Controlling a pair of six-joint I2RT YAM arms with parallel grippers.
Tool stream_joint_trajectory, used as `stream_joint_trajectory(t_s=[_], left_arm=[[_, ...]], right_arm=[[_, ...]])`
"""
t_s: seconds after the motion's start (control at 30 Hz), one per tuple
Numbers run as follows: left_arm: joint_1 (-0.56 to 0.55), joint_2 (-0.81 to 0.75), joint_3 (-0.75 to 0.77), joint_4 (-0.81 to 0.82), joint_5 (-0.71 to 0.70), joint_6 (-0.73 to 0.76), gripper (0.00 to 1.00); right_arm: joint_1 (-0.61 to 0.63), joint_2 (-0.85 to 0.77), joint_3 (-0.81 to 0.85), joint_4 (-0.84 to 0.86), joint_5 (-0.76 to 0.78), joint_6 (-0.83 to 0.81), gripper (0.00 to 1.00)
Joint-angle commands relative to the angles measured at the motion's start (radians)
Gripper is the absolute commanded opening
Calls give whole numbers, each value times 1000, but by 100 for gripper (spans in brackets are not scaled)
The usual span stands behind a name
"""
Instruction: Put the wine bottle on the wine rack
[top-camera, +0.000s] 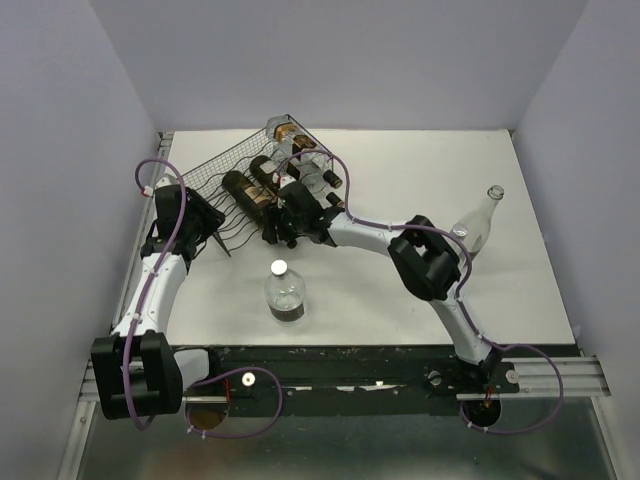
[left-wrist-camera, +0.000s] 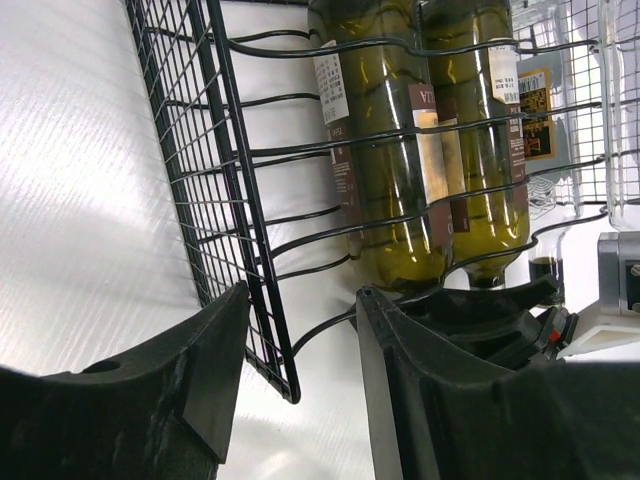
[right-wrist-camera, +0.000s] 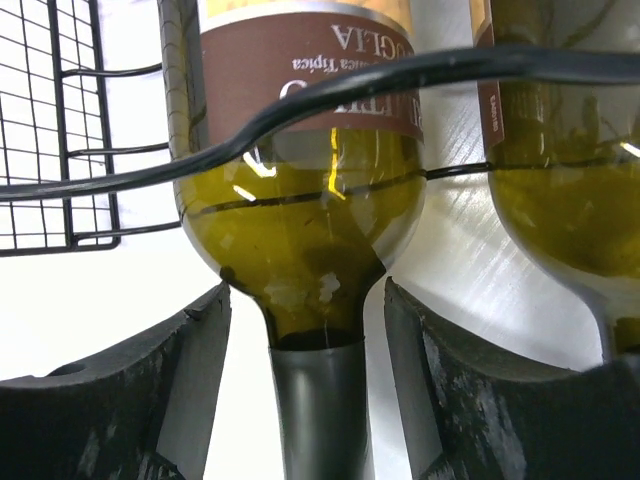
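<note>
The black wire wine rack (top-camera: 215, 165) lies at the back left of the table with several bottles in its cradles. A green wine bottle (right-wrist-camera: 300, 230) with a brown label lies in a cradle, also seen from above (top-camera: 250, 193). My right gripper (right-wrist-camera: 305, 295) is open, and its fingers stand on either side of the bottle's foil neck with a gap on each side (top-camera: 283, 220). My left gripper (left-wrist-camera: 302, 295) is open and straddles the rack's front corner frame (left-wrist-camera: 230, 200) without gripping it (top-camera: 212, 232). A second green bottle (right-wrist-camera: 560, 200) lies beside the first.
A clear glass bottle (top-camera: 480, 222) stands at the right of the table near my right arm's elbow. A small plastic water bottle (top-camera: 285, 292) stands at the front centre. Clear bottles (top-camera: 310, 165) lie in the rack's far cradles. Walls close in on three sides.
</note>
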Motion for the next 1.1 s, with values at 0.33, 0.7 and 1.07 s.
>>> stream_joint_trajectory(t_s=[0.33, 0.7, 1.07], left_arm=[[-16, -66, 19, -17, 14, -15, 62], [-15, -161, 47, -66, -16, 15, 66], [-16, -238, 119, -96, 54, 109, 78]], right_arm=[[8, -198, -135, 19, 59, -2, 81], [8, -395, -157, -123, 56, -52, 84], [30, -668, -138, -492, 44, -201, 84]])
